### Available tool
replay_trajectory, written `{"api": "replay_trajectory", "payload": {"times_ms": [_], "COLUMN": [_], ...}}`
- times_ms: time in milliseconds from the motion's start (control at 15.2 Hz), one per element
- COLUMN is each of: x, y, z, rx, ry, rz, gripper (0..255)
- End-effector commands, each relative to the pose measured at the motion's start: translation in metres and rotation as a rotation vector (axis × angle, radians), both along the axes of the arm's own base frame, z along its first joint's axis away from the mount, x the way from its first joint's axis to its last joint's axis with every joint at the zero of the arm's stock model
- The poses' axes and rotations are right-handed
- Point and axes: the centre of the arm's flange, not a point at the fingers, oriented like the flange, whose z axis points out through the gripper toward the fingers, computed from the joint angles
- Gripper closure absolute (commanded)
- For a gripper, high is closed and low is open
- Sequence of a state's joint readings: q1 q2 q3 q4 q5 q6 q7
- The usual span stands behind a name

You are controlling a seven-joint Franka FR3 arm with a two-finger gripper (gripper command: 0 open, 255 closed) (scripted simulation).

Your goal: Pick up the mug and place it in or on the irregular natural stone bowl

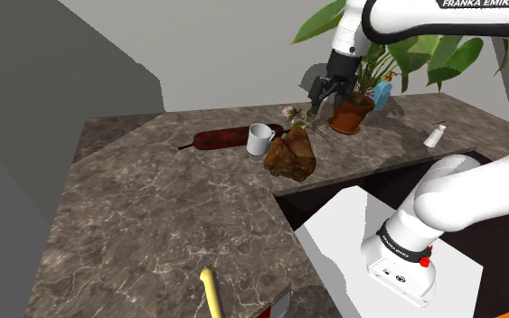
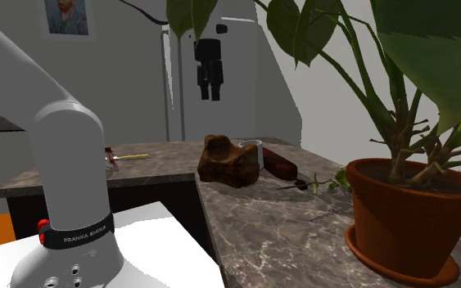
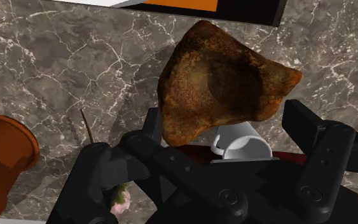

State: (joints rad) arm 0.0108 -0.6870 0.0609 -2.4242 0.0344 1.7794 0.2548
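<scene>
Looking down through the wrist camera, I see the gripper (image 1: pixel 325 101) with its two black fingers (image 3: pixel 327 156) spread wide apart and holding nothing; it hangs well above the countertop (image 1: pixel 153 208), up beside the leaves of the plant (image 1: pixel 447 54). The mug (image 1: pixel 259 139) is white and stands upright, mouth up, on the dark marbled countertop, a little in from the inner corner where the L-shaped top turns toward the stand (image 1: pixel 334 226). The stone bowl (image 1: pixel 290 155), a rough brown lump with a shallow hollow in its top, sits right at that inner corner, by the edge that faces the stand. The mug is just beside it on the side away from that edge; I cannot tell whether the two touch. From the second exterior view the bowl hides the mug's lower part. A dark red long object (image 1: pixel 221 138) lies flat just beside the mug, running off toward the shoulder view's left. A flower stem (image 1: pixel 296 117) lies on the top between the bowl and the terracotta pot (image 1: pixel 352 115), which stands near the far edge. A blue bottle (image 1: pixel 383 94) stands just behind the pot. A white shaker (image 1: pixel 435 135) stands well apart toward the shoulder view's right, near the edge, and a yellow object (image 1: pixel 210 294) lies by the near edge, far from the mug.
</scene>
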Motion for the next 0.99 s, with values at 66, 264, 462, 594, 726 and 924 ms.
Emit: {"api": "replay_trajectory", "payload": {"times_ms": [66, 264, 462, 594, 726, 924], "x": [0.028, 0.056, 0.084, 0.103, 0.123, 0.153], "y": [0.019, 0.034, 0.049, 0.058, 0.066, 0.078], "z": [-0.022, -0.045, -0.068, -0.084, -0.099, -0.122], "rx": [-0.012, -0.024, -0.037, -0.045, -0.054, -0.066], "ry": [-0.012, -0.023, -0.033, -0.04, -0.047, -0.057], "rz": [-0.026, -0.051, -0.076, -0.093, -0.11, -0.135], "gripper": [0, 0, 0, 0, 0, 0]}}
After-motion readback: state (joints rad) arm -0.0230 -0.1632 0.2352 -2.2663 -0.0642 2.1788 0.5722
